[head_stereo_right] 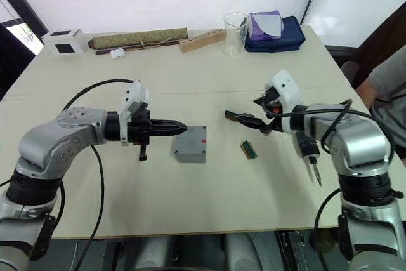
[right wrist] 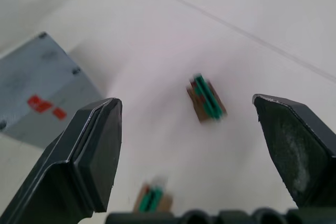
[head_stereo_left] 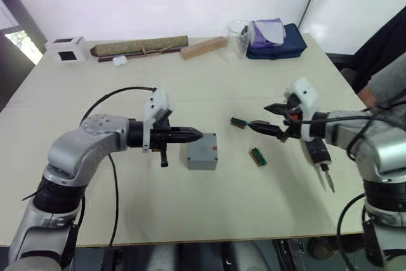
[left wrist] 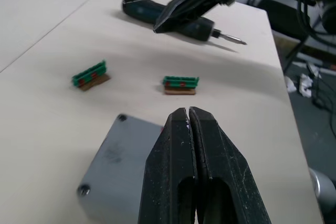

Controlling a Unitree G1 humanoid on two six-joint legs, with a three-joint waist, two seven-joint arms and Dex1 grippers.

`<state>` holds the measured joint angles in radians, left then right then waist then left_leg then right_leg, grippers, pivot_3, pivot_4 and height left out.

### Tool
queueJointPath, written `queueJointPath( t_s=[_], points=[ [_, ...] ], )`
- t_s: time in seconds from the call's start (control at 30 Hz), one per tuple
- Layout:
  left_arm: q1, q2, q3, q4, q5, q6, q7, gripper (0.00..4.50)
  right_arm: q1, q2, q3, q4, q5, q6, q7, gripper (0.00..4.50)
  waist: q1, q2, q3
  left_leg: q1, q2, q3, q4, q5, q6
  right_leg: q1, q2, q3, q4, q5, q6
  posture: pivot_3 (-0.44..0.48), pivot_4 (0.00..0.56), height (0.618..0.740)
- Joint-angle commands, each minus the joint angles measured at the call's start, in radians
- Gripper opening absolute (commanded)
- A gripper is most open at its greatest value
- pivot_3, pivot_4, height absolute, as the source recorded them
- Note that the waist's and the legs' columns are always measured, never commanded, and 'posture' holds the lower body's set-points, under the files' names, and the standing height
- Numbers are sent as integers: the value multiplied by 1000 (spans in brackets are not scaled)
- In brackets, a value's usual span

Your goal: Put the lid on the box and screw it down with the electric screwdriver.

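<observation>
Lower right, the electric screwdriver [head_stereo_left: 322,164] lies on the table [head_stereo_left: 190,220] under the right gripper. Mid-frame, the left gripper [head_stereo_left: 194,135] (fingers clenched, empty) hovers above the lidded box [head_stereo_left: 202,152]; the right gripper [head_stereo_left: 261,118] is spread wide.

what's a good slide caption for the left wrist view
Shut left hand over the lidded grey box, two green connectors and the electric screwdriver beyond.
</observation>
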<state>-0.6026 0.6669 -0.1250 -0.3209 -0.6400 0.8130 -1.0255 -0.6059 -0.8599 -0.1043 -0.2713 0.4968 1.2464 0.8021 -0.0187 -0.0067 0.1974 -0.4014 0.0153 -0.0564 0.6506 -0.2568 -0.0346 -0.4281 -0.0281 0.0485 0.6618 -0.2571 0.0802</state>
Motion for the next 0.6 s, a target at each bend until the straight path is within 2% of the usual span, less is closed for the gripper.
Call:
queueJointPath(
  t_s=[0.03, 0.07, 0.13, 0.2, 0.4, 0.6],
  points=[
    [-51, 0, -50, -23, 22, -78, -87, 0, -146, -168, -34, 113, 15, 250, -11, 4396, 1, 0, 0, 0, 0, 0, 0, 0, 0, 0, 0, 0, 0, 0, 0, 0, 150, 740],
    [-57, -1, -69, -26, 33, -96, -105, 0, -174, -208, -2, 167, -1, 302, -26, 4396, 2, 0, 0, 0, 0, 0, 1, 0, 0, 0, 0, 0, -1, 0, 0, 0, 150, 740],
    [-64, -19, -110, -12, 80, -164, -125, 0, -150, -366, 164, 226, -32, 301, 17, 4396, 5, -2, -1, 0, 0, 1, 0, 0, 0, 1, 0, 0, -2, 0, 0, 0, 150, 740],
    [-65, -23, -138, 4, 96, -193, -162, 0, -144, -420, 236, 267, 4, 310, 81, 4396, 5, -3, -1, -1, 0, 0, -2, 0, 0, 1, 0, -1, -6, 0, 0, 0, 150, 740],
    [-65, -54, -173, 24, 128, -222, -180, 0, -215, -408, 397, 423, -13, 257, 183, 4396, -21, -1, -1, -1, 0, 5, -1, 0, 1, 0, 0, 3, -7, 0, 1, 0, 150, 740],
    [-36, -70, -162, 2, 127, -201, -147, 0, -321, -336, 535, 595, -92, 162, 262, 4396, -26, -1, -1, -1, 1, 4, -1, 0, 1, 0, 1, 3, -7, 0, 1, 0, 150, 740]
  ],
)
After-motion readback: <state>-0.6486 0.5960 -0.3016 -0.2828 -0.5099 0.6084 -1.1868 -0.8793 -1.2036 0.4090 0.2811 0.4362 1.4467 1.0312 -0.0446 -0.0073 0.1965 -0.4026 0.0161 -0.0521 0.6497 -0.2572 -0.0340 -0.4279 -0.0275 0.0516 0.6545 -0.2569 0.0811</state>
